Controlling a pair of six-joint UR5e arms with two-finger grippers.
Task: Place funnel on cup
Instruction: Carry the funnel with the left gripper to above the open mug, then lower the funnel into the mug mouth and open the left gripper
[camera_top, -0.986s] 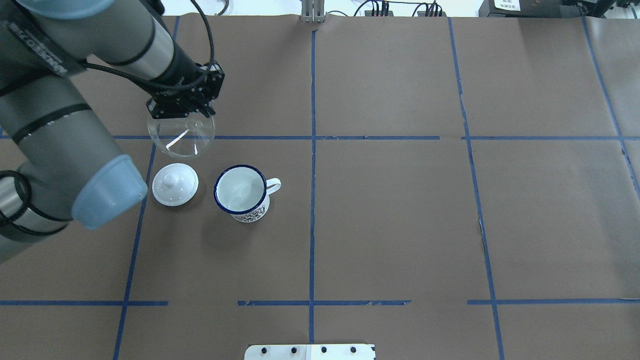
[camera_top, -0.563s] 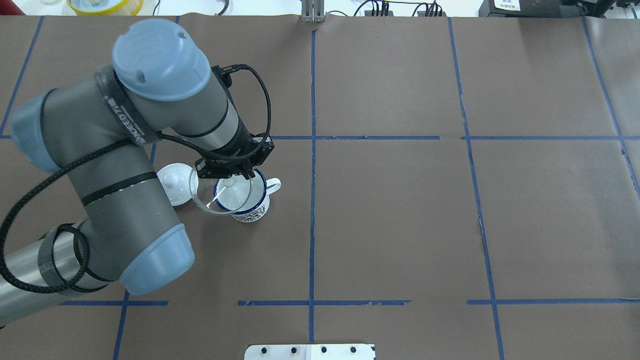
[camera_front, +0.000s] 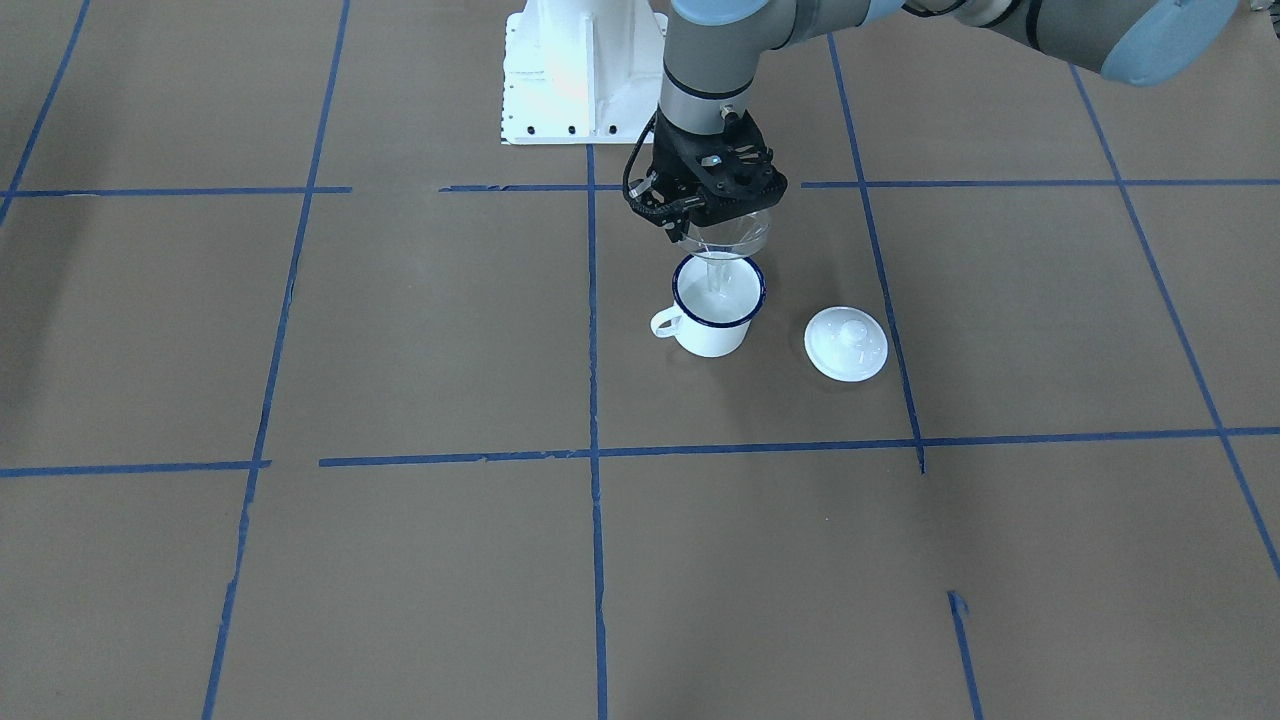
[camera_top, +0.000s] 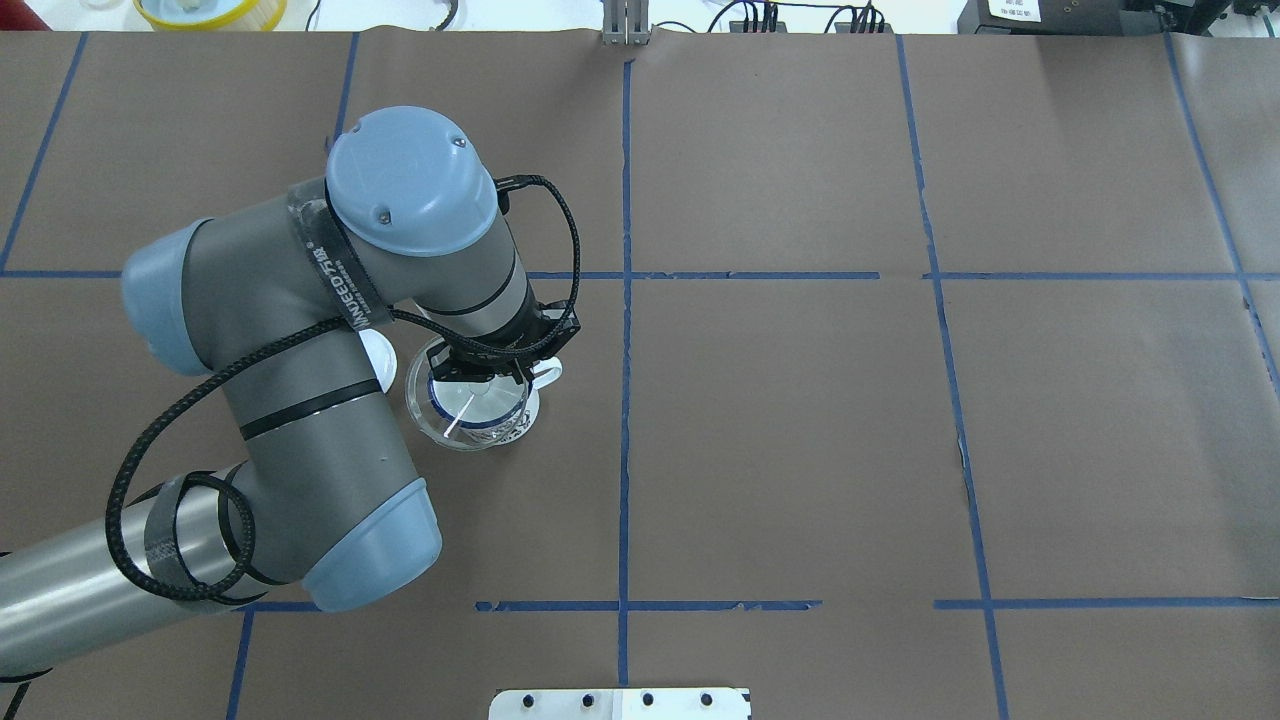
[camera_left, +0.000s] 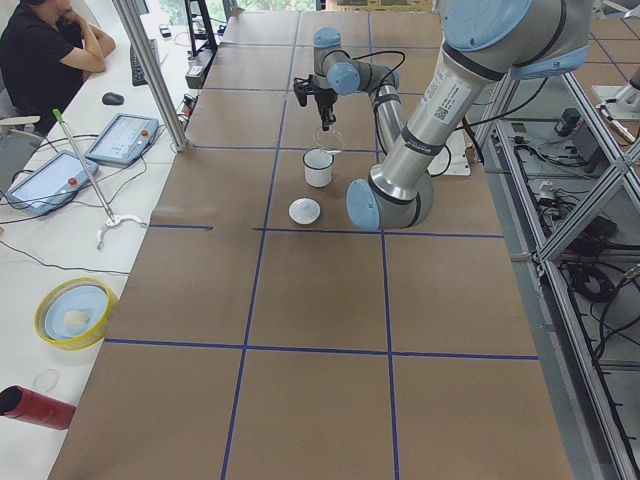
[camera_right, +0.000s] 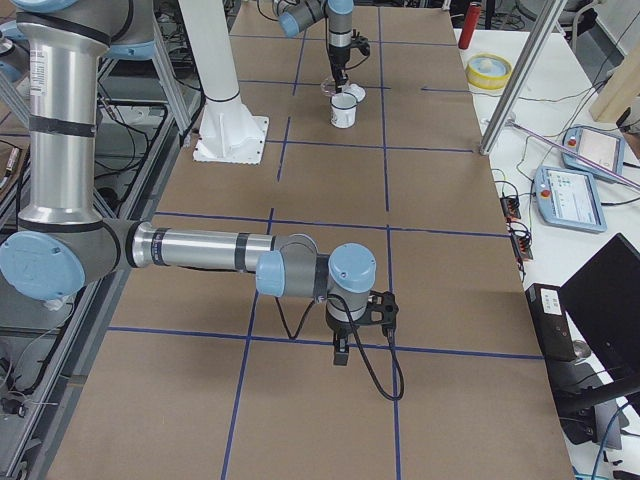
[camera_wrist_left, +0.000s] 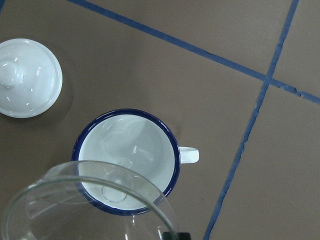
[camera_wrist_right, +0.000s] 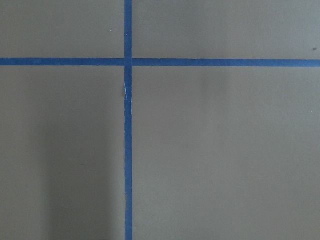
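1. Left arm (camera_top: 300, 400) is folded over the table's left half with the wrist pointing straight down. The left gripper (camera_front: 706, 232) is pinched on the funnel (camera_front: 740, 236) at its rim.
2. Funnel hangs over the cup (camera_front: 714, 318), stem aimed at its mouth. Can't tell if they touch. The cup sits left of the table's centre, about midway between the robot's edge and the far edge.
3. Right arm (camera_right: 200, 250) lies low near the right end. Right gripper (camera_right: 342, 352) points down, and it's open and empty.
4. White lid (camera_front: 846, 343) is just beside the cup. Brown paper (camera_top: 800, 450), blue tape (camera_top: 625, 180) grid, and a person (camera_left: 40, 55) at a white desk (camera_left: 60, 230).
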